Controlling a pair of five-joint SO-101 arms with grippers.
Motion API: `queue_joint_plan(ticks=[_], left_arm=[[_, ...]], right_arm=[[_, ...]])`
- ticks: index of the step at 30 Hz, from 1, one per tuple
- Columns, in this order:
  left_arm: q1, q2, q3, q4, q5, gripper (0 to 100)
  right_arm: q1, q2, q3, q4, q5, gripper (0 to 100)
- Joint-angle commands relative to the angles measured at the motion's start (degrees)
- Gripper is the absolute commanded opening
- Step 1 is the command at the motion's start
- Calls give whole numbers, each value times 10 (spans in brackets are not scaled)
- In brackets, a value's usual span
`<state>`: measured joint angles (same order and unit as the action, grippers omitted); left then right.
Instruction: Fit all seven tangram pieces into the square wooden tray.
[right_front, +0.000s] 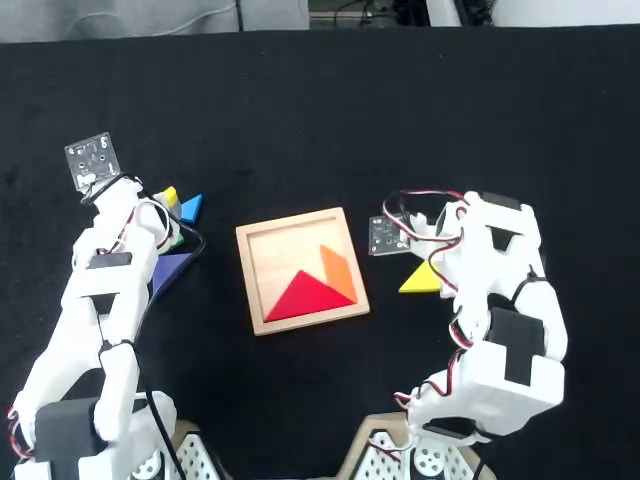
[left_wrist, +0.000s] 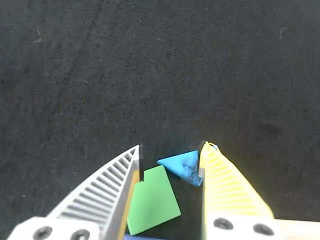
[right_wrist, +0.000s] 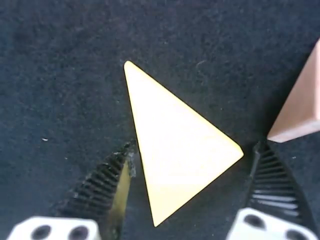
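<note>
Right gripper (right_wrist: 194, 146) wide open, empty, straddling yellow triangle (right_wrist: 175, 147); tray (right_front: 290, 221) sits at its 9 o'clock, high view. Left gripper (left_wrist: 171, 145) half open, empty, over blue triangle (left_wrist: 181, 167).

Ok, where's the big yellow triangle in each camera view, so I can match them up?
High view: the big yellow triangle lies just right of the wooden tray.
Right wrist view: the triangle lies between the right gripper's open fingers.
Left wrist view: looks at a green piece and a blue triangle instead.
Landmark: a pink piece, close to the triangle in the right wrist view.
</note>
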<state>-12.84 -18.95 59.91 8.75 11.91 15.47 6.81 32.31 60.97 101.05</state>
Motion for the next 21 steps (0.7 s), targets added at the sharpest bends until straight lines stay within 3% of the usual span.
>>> queue_joint_plan(ticks=[1,9,16,21], left_arm=[[5,-3,-33,-10,-7,195],[4,-3,-33,-10,-7,195],[6,-3,-33,-10,-7,195],[5,-3,-33,-10,-7,195]], right_arm=[[4,-1,-17,-9,3,346],[3,-7,44,-96,1,339],[11,-7,46,-94,0,160],[9,-7,46,-91,-1,144]])
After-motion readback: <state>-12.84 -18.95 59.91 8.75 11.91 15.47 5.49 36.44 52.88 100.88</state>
